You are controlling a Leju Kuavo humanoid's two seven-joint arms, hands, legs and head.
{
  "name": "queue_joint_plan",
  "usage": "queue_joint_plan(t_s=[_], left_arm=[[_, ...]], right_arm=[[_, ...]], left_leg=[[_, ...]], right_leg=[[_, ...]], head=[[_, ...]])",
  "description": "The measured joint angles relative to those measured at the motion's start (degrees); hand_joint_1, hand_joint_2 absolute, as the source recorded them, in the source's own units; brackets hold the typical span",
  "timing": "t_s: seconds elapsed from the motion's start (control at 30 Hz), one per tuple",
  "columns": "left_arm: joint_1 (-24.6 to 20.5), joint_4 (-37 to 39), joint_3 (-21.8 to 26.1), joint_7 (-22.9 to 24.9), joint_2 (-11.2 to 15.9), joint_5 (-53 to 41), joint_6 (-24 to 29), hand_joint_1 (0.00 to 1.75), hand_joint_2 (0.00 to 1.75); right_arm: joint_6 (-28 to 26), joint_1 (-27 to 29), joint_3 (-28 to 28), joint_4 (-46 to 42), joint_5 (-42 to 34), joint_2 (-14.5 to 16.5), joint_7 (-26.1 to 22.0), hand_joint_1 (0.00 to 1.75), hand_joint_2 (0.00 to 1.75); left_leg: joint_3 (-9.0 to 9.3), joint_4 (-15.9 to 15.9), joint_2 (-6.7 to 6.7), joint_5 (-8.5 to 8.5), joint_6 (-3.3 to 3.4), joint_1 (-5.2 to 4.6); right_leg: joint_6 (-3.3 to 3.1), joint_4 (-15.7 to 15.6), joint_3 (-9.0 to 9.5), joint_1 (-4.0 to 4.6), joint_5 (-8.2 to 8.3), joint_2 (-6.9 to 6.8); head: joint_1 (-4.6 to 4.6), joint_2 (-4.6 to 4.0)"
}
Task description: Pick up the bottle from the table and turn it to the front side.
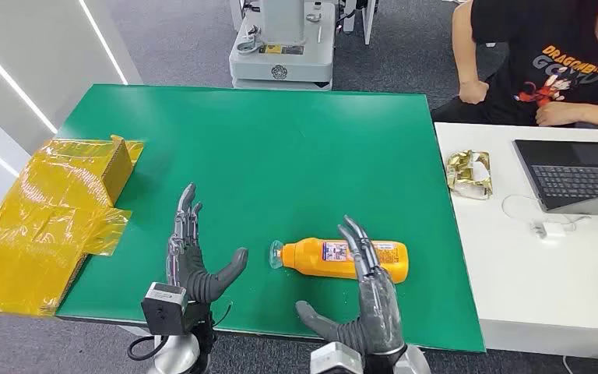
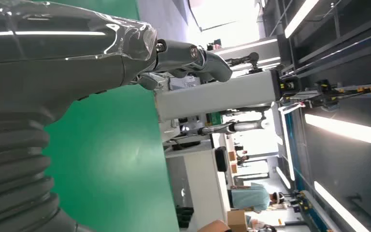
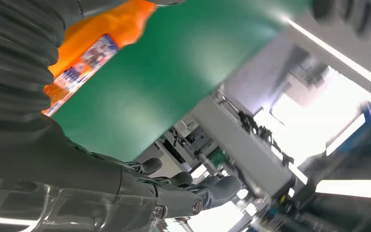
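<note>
Orange bottle lies sideways on table; right hand spread over it, empty, for grasp; left hand spread, empty.

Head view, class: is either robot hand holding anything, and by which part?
Nothing is held. The left hand and right hand are open; the bottle lies on the table.
</note>
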Motion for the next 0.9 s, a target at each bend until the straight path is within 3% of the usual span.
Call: queue_joint_plan(t_s=[0.13,0.27,0.57,0.9], left_arm=[[-0.42,0.08,0.01,-0.24,0.19,0.29,-0.32,0.0,1.75],[-1.06,0.08,0.02,0.58,0.17,0.14,-1.7,0.0,1.75],[-1.59,0.07,0.37,1.93,0.17,-0.89,-3.4,0.0,1.75],[-1.7,0.07,0.37,2.0,0.22,-0.44,-3.33,0.0,1.75]], right_arm=[[7.81,-2.95,-2.15,0.1,3.94,-2.48,1.65,0.0,1.75],[16.44,-10.66,-3.01,3.6,4.8,-6.23,2.81,0.0,1.75],[31.26,-28.02,1.08,17.06,-1.31,-14.82,1.85,0.0,1.75],[36.53,-37.96,8.08,28.57,-5.84,-17.55,1.51,0.0,1.75]], left_leg=[[-0.01,0.01,0.01,0.01,0.01,-0.01],[0.01,0.02,0.06,0.13,0.06,-0.02],[-0.03,0.03,-0.02,0.25,0.08,-0.02],[-0.03,0.03,-0.03,0.25,0.07,-0.01]], right_leg=[[0.01,0.0,0.01,-0.01,0.04,0.01],[0.09,-0.01,0.01,-0.02,0.16,0.07],[0.07,0.02,0.01,-0.02,0.23,-0.01],[0.07,0.02,-0.01,0.0,0.23,-0.02]], head=[[0.01,0.0],[0.01,0.0],[0.0,0.0],[0.0,0.0]])
